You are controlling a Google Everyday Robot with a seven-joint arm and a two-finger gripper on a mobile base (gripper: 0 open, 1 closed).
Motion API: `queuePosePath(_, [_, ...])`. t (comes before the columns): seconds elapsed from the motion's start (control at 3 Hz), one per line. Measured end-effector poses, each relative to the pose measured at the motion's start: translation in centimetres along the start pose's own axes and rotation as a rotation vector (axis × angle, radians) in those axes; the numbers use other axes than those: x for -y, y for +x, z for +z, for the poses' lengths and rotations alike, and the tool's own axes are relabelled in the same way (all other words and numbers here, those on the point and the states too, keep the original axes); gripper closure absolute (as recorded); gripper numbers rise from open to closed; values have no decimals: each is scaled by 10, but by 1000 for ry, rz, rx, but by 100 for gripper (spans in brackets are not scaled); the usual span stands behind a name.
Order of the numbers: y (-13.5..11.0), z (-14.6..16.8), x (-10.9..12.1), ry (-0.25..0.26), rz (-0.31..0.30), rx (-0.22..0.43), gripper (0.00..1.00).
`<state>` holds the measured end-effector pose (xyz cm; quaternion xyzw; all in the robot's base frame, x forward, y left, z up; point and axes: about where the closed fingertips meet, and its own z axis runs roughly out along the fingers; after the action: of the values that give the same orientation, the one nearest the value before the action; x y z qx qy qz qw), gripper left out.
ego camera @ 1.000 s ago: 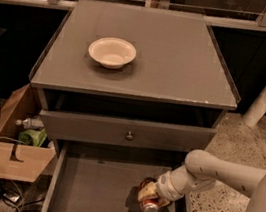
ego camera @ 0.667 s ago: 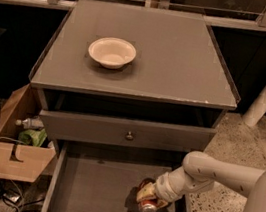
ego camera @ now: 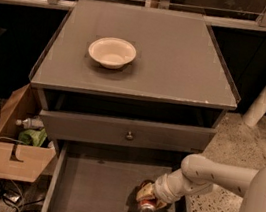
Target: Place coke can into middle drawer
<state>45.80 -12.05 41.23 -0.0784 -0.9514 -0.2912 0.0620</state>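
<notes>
Geometry first: the coke can [ego camera: 147, 206] is down inside the middle drawer [ego camera: 94, 187], on the right side near the front wall. Its silver end is tipped toward the camera, so the long axis leans instead of standing straight. The gripper [ego camera: 151, 196] sits right on the can from above and behind, with the arm coming in from the right. It's still pinching and hasn't let go. It's smooth round aluminium on flat bare dark wood, so I'd guess it could roll. Farther back is the brass knob [ego camera: 129, 136], then the pale bowl [ego camera: 112, 52] on the tabletop [ego camera: 181, 60].
</notes>
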Motion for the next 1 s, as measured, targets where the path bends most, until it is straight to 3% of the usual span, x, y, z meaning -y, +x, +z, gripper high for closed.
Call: queuePosePath(1.0, [-1, 21, 22, 35, 81, 50, 100])
